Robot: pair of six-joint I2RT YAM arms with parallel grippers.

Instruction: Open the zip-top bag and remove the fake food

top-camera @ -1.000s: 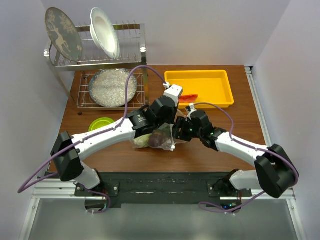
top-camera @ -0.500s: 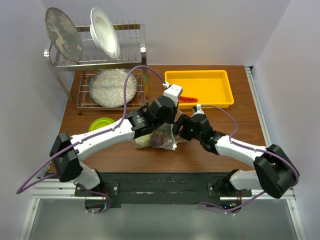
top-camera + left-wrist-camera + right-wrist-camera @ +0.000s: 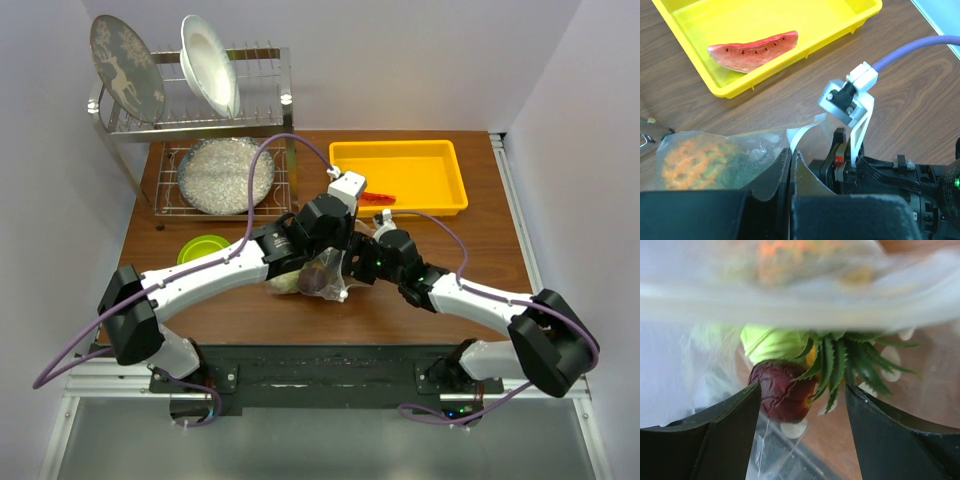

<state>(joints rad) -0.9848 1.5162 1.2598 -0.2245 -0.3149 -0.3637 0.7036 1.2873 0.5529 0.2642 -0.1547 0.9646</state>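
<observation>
Down at the bottom of the left wrist view, the left gripper (image 3: 791,161) has its fingers pressed together on a fold of the zip-top bag (image 3: 757,145), with the clear film pinched between them. At 9 o'clock from that pinch, an orange pineapple (image 3: 690,157) shows through the plastic. At 2 o'clock stands the right arm's white camera bracket (image 3: 849,100) with its purple cable (image 3: 912,50). At 11 o'clock, a red watermelon slice (image 3: 754,49) lies in the yellow tray (image 3: 855,22), outside the bag. The right gripper (image 3: 802,390) holds its fingers apart. Between them sits a dark purple-red ball (image 3: 780,395), with a green fruit (image 3: 772,342) at its 12 o'clock and the pineapple's green leaves (image 3: 845,360) at its 2 o'clock. Blurred film stretches across the top of that view, so I cannot tell whether the fingertips are inside the pouch. From above, the bag rests on the brown table (image 3: 470,240), where the two grippers meet. A lime-green bowl (image 3: 203,247) sits at its 9 o'clock, and a dish rack (image 3: 200,130) holding plates stands at 11 o'clock.
</observation>
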